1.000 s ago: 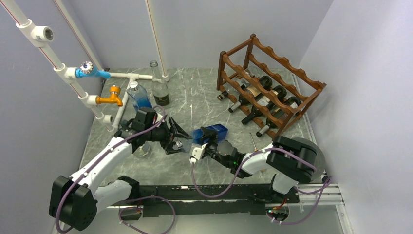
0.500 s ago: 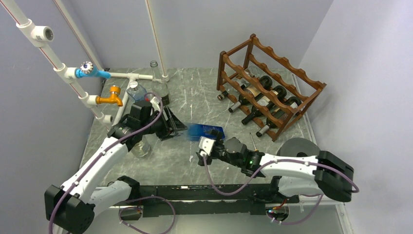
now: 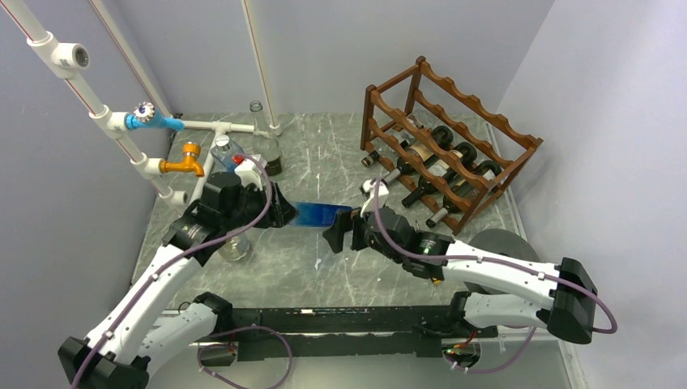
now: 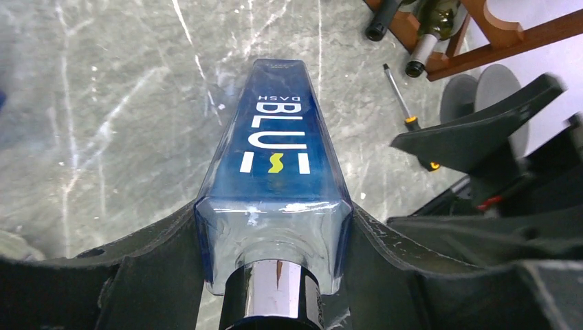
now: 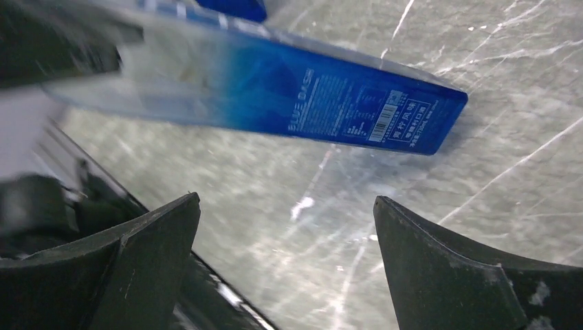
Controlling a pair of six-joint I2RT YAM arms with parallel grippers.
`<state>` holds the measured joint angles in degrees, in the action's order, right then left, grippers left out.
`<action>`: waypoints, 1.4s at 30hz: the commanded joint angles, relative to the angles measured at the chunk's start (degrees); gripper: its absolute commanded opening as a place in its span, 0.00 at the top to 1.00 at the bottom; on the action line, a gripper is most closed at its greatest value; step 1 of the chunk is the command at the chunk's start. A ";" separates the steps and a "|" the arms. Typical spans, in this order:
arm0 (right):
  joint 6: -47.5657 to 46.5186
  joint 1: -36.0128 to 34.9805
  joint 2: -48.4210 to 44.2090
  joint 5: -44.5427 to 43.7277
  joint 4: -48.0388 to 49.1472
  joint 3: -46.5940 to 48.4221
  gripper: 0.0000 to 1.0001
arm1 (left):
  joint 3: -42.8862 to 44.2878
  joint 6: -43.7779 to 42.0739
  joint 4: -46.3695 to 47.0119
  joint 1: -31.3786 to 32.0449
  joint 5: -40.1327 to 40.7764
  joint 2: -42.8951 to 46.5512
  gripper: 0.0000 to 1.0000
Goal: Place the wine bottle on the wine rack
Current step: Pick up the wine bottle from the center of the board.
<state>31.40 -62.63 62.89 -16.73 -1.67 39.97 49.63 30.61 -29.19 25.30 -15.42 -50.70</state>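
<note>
Between the left claw's (image 4: 273, 237) closed fingers, the wine bottle (image 4: 275, 137) is gripped at its shoulder, level above the tabletop (image 3: 324, 154). Beside its base the right claw (image 5: 285, 206) gapes empty. Beyond that claw stands the wine rack (image 3: 478, 107); racking is not yet done.

1. Bottle (image 4: 275, 158): clear-to-blue glass, glossy, catching the light right now.
2. Its cap (image 4: 275, 292): shiny, chrome-like metal.
3. Rack (image 3: 478, 101): reddish-brown wood, smooth (a slight sheen).
4. Table (image 3: 324, 146): grey marble-look top, smooth and faintly reflective.
5. Fingers (image 5: 148, 265): matt black plastic, scuffed at the edges.
</note>
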 commanded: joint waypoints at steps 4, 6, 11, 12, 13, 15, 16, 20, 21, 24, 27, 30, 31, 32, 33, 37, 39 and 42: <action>31.73 8.11 1.82 -1.37 -13.21 11.75 0.00 | -2.38 -4.13 7.92 3.70 7.73 8.11 1.00; 37.92 10.04 3.38 0.36 -11.97 12.53 0.00 | -3.37 -3.78 9.00 5.28 9.55 8.55 1.00; 47.55 10.99 9.31 -0.37 -18.27 19.24 0.00 | -4.67 -4.43 10.41 9.65 15.16 10.07 1.00; 49.95 11.15 10.38 0.09 -19.60 20.05 0.00 | -4.98 -4.61 10.67 10.14 15.23 10.49 1.00; 52.21 11.27 11.35 1.04 -20.21 20.29 0.00 | -5.32 -4.86 10.76 10.54 15.29 10.98 1.00; 56.59 11.39 13.22 3.05 -20.96 20.33 0.00 | -5.94 -5.45 10.61 11.16 18.04 12.03 1.00; 58.34 11.41 14.23 3.96 -21.34 20.40 0.00 | -6.22 -5.73 10.50 11.50 18.58 12.50 1.00; 62.47 11.98 18.86 11.94 -15.83 18.79 0.00 | -7.35 -5.85 10.29 12.64 19.99 13.71 1.00; 63.81 12.15 19.90 14.35 -12.95 17.78 0.00 | -7.69 -5.75 10.37 12.85 19.99 13.80 1.00; 66.23 12.27 23.26 19.76 -5.75 16.41 0.00 | -8.34 -5.16 10.58 13.56 19.75 14.00 1.00; 65.16 12.27 26.77 22.63 -3.01 18.40 0.00 | -8.65 -4.50 10.59 14.21 19.57 13.87 1.00; 65.25 12.27 28.82 23.31 -1.42 19.57 0.00 | -9.12 -4.04 10.85 14.78 19.77 14.01 1.00; 65.68 12.34 29.05 23.09 -0.80 19.35 0.00 | -9.25 -3.94 10.87 15.00 19.87 14.09 1.00; 66.02 12.35 29.15 22.76 -0.32 19.16 0.01 | -9.35 -3.90 10.86 15.16 20.01 14.05 1.00; 66.08 12.36 29.25 22.33 0.18 18.92 0.04 | -9.37 -3.89 10.84 15.35 20.10 14.10 1.00; 66.65 12.36 28.93 20.69 1.26 18.00 0.11 | -9.61 -3.89 10.95 15.98 20.33 14.26 1.00; 66.54 12.36 28.30 19.77 1.34 17.87 0.14 | -9.72 -3.89 11.04 16.09 20.36 14.26 1.00; 66.25 12.36 27.05 17.62 1.00 17.84 0.20 | -9.72 -3.77 10.81 16.35 20.10 14.39 1.00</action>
<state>97.54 -49.87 92.05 2.28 -5.72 57.34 39.42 26.22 -25.02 40.86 5.87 -37.34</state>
